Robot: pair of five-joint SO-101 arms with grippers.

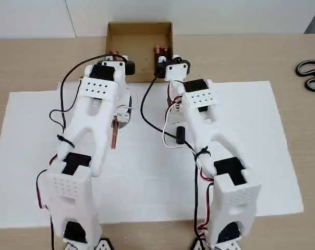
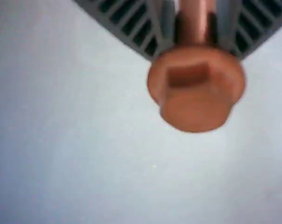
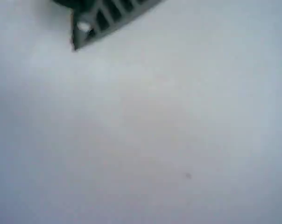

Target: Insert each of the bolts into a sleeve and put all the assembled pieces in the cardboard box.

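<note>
We have the copper-coloured bolt with the broad flanged head clamped in the left gripper. Its dark ribbed fingers are closed on the shank, and the head sticks out free below them. In the high view the bolt hangs under the left arm, above the white paper sheet that covers the wooden bench. Its long axis runs roughly from 12 to 6 o'clock, with the head at the 12 o'clock end. We cannot tell whether a sleeve is already on the shank.

The open brown cardboard box lies at about 12 o'clock from the held bolt, a little toward 1, well apart from it. We judge the left arm the one to carry it there. Some short copper-coloured pieces sit at the box's near wall.

The left arm reaches from its base at 6 o'clock toward 12, with its wrist bent down over the paper. The right arm lies parallel to it, with its wrist close to the box's near wall. The right gripper hangs over bare paper, and we cannot tell how far open it is.
</note>
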